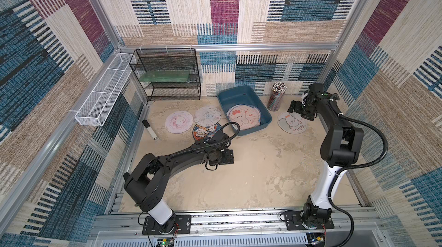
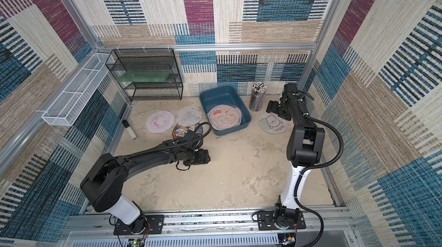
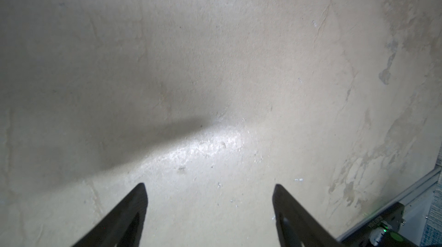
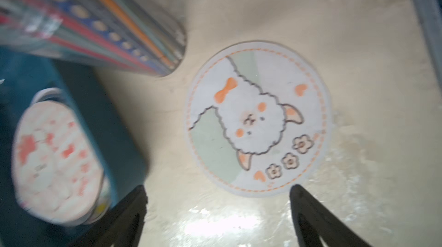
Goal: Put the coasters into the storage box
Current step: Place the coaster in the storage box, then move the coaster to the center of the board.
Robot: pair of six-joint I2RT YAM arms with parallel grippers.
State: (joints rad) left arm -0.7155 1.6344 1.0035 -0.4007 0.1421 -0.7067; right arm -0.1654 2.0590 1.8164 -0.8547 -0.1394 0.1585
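Beige scuffed tabletop (image 1: 251, 174). My right gripper (image 4: 218, 186) gapes empty by the round white lamb-print coaster (image 4: 257, 119); next, pinch its edge, then the teal plastic tub (image 1: 235, 93). Left gripper (image 3: 209, 184) gapes, idle.

The storage box (image 1: 265, 117) looks smooth plastic, the rack (image 1: 172, 61) metal mesh, the tabletop (image 1: 239, 174) slightly shiny.

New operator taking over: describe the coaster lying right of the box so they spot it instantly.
Find the blue storage box at the back of the table; a cup of pencils stands just right of it. The coaster lies alone on the near side of that cup. Only it shows a white fluffy lamb with an orange bow.
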